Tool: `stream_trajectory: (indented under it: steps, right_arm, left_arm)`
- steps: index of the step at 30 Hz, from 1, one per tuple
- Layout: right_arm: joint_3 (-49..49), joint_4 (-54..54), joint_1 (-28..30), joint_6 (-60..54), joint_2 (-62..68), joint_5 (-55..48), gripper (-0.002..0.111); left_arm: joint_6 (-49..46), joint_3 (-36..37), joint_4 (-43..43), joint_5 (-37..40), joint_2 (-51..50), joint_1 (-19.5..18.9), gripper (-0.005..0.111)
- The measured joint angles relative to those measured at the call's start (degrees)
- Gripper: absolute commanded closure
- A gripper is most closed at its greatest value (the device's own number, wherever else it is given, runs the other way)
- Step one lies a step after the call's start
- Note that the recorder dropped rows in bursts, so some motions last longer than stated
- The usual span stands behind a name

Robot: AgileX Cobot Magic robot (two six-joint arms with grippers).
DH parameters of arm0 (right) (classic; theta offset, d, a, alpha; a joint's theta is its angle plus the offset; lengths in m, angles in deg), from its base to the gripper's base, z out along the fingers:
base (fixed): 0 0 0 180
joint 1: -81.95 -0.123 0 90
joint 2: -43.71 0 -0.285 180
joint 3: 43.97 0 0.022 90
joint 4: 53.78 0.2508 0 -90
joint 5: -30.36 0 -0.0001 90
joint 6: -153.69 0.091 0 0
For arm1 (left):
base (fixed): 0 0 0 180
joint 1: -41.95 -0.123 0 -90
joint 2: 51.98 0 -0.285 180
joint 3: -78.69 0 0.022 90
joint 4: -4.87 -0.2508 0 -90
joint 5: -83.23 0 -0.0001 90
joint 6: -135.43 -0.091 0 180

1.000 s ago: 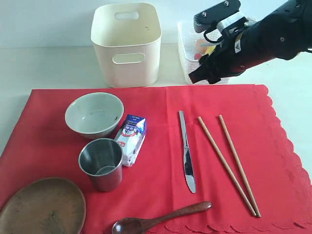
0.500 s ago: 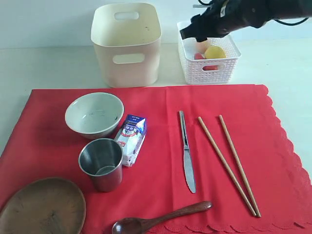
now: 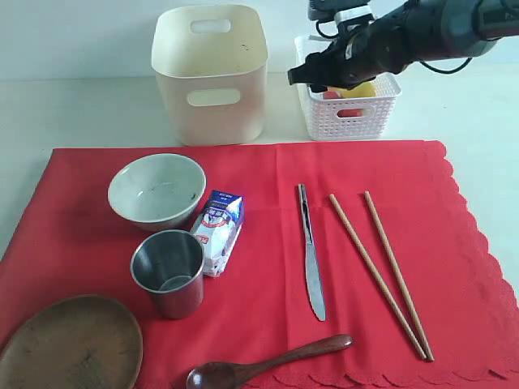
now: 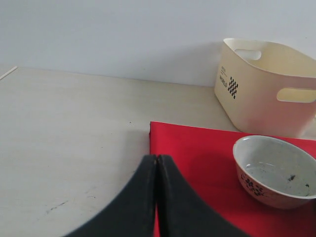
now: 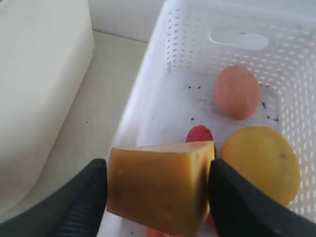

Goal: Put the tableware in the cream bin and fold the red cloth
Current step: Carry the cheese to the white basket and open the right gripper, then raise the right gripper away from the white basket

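While the right pincer grasps the cheese wedge above the white basket, best set it beside egg and lemon before letting go; left pincer clenched, empty.

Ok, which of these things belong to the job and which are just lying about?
Job: cream bin, red cloth, bowl, steel cup, wooden plate, wooden spoon, table knife, two chopsticks.
Lying about: milk carton, white lattice basket, egg, lemon, cheese wedge in the right gripper.

You see bowl, cup, plate, spoon, knife and chopsticks spread on the flat red cloth; the cream bin stands beyond.
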Motion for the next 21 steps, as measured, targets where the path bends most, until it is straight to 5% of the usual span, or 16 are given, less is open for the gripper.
stream_trajectory:
  steps: [5, 21]
  right_arm:
    - [0.0, 0.0, 0.0, 1.8, -0.1, -0.6, 0.029]
    - [0.0, 0.0, 0.0, 1.7, -12.1, -17.9, 0.030]
  left_arm:
    - [0.0, 0.0, 0.0, 0.0, 0.0, 0.0, 0.104]
    - [0.0, 0.0, 0.0, 0.0, 0.0, 0.0, 0.104]
